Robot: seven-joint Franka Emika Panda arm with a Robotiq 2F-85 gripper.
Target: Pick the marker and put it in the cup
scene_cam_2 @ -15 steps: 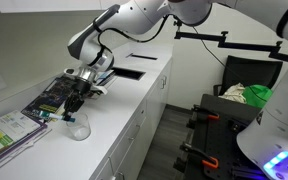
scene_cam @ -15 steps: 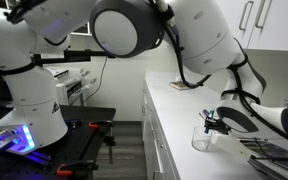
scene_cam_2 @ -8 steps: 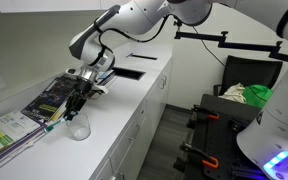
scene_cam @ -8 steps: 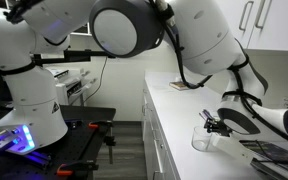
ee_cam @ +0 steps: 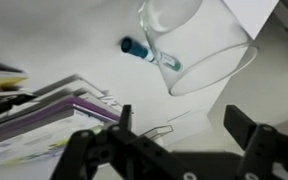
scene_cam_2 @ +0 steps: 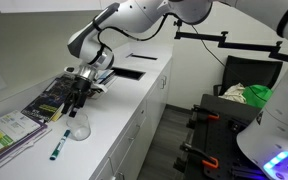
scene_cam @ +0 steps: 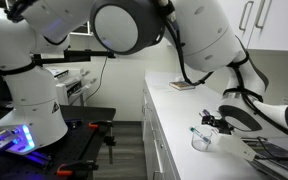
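marker (ee_cam: 132, 46) shows partly through the clear cup (ee_cam: 212, 58).

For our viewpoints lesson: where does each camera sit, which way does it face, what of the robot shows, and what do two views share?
Exterior view: near the robot's base, facing along the counter; arm and gripper show.
Exterior view: raised on the base's other side, facing across the counter; arm, gripper near the cup.
Wrist view: on the wrist, facing down; only the open gripper's fingers show.
Shared: wrist view and an exterior view both show the marker lying outside the cup.
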